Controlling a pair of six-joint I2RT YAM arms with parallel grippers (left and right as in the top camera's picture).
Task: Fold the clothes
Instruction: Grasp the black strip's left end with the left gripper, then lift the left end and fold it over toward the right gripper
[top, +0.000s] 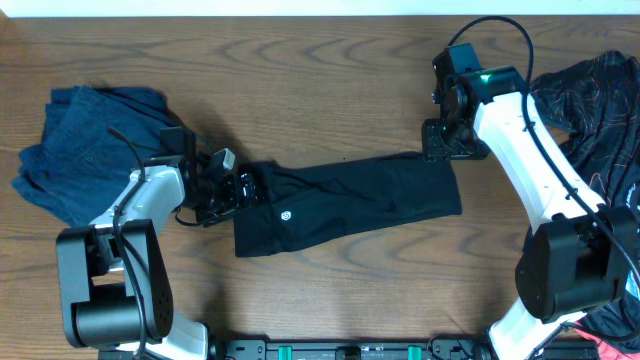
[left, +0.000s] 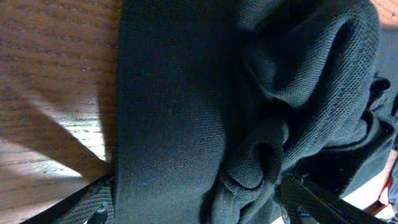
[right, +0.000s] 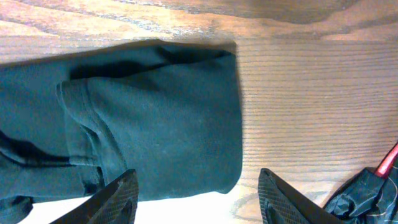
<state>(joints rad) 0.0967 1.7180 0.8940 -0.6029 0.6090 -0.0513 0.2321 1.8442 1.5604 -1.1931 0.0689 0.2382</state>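
Note:
A long black garment (top: 350, 200) lies flat across the middle of the table, with a small logo near its left end. My left gripper (top: 230, 190) is low at the garment's left end. In the left wrist view its fingers (left: 199, 211) are spread wide, with bunched black fabric (left: 267, 124) between them. My right gripper (top: 440, 145) hovers over the garment's far right corner. In the right wrist view its fingers (right: 199, 202) are open and empty above the garment's edge (right: 155, 112).
A pile of blue jeans (top: 80, 140) lies at the far left, behind the left arm. A heap of dark patterned clothes (top: 600, 100) lies at the right edge; part of it shows in the right wrist view (right: 364, 196). Bare wood lies in front of the garment.

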